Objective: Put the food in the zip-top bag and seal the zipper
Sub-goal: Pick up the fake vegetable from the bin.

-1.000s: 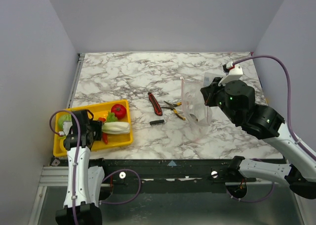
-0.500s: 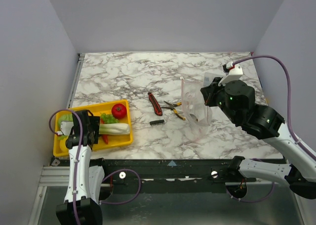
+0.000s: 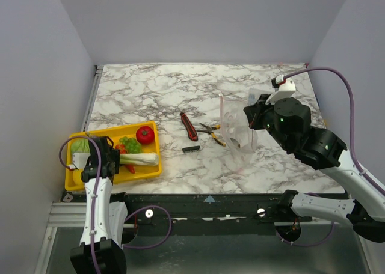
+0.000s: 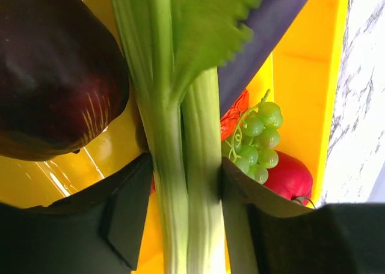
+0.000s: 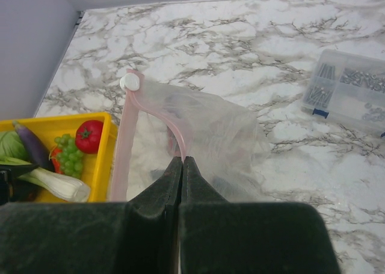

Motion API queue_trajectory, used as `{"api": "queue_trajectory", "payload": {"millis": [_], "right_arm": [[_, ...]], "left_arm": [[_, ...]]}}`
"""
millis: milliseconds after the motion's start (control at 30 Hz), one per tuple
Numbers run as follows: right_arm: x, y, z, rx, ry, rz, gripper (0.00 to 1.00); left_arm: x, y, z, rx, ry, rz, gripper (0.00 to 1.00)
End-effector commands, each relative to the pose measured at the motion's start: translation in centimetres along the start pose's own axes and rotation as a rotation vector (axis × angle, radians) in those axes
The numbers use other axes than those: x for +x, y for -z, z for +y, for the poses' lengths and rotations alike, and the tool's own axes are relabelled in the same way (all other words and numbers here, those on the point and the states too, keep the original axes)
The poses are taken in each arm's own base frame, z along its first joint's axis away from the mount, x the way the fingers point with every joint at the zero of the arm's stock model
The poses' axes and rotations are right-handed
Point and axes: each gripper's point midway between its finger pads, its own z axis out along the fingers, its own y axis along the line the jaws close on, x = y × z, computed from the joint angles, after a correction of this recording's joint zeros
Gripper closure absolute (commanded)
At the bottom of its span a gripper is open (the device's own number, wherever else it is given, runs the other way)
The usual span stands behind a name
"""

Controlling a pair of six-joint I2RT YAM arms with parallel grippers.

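Note:
The food lies in a yellow tray: a red tomato, green grapes and a long celery. My left gripper is low in the tray. In the left wrist view the left gripper has its fingers pressed on both sides of the celery stalk. Beside it are the grapes and the tomato. The clear zip-top bag hangs upright at mid-table. My right gripper is shut on its pink zipper, and the mouth gapes towards the tray.
A red utility knife, yellow-handled pliers and a small black part lie between the tray and the bag. A dark eggplant sits in the tray. A clear box of small parts stands beyond the bag.
The left jaws spread wide, then closed in on the celery stalk. The left wrist drew back slightly, which uncovered the grapes. The right arm and the bag have not moved.

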Motion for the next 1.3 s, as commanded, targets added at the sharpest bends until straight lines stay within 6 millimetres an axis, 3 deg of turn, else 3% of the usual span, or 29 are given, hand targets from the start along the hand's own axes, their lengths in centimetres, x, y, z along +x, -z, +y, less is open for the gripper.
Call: {"api": "queue_trajectory", "payload": {"millis": [0, 33, 100, 167, 200, 433, 633, 833, 967, 1067, 1267], "right_arm": [[-1.2, 0.5, 0.6, -0.032, -0.016, -0.036, 1.0], [-1.2, 0.5, 0.6, -0.032, -0.019, -0.036, 0.99], [-1.1, 0.5, 0.6, -0.032, -0.021, -0.033, 0.99], [-0.9, 0.3, 0.7, -0.033, -0.019, -0.026, 0.99], [-0.8, 0.3, 0.7, -0.032, -0.015, -0.022, 1.0], [-1.3, 0.0, 1.1, -0.028, -0.01, -0.019, 1.0], [-0.5, -0.8, 1.4, -0.026, -0.003, 0.006, 1.0], [0.0, -1.4, 1.9, -0.036, -0.007, 0.018, 1.0], [0.3, -1.7, 2.0, -0.034, -0.002, 0.028, 0.99], [0.4, -1.9, 2.3, -0.038, -0.009, 0.034, 1.0], [-0.2, -1.8, 2.6, -0.043, -0.039, 0.025, 1.0]], "left_arm": [[-0.1, -0.3, 0.0, 0.009, 0.004, -0.007, 0.57], [-0.2, -0.2, 0.0, 0.011, -0.004, -0.008, 0.61], [-0.2, 0.3, -0.4, 0.022, -0.019, -0.002, 0.77], [-0.6, 1.3, -1.9, 0.067, -0.045, 0.001, 0.95], [-0.7, 1.8, -2.5, 0.084, -0.055, 0.002, 0.99], [-1.6, 6.8, -8.1, 0.254, -0.136, 0.04, 1.0], [0.1, 12.7, -14.1, 0.539, -0.281, 0.16, 1.0], [2.4, 20.6, -19.3, 0.9, -0.475, 0.243, 1.0], [4.9, 27.6, -22.1, 1.258, -0.61, 0.293, 1.0], [7.4, 32.8, -22.3, 1.507, -0.72, 0.32, 1.0], [8.0, 41.9, -20.8, 2.008, -0.778, 0.182, 1.0]]}}
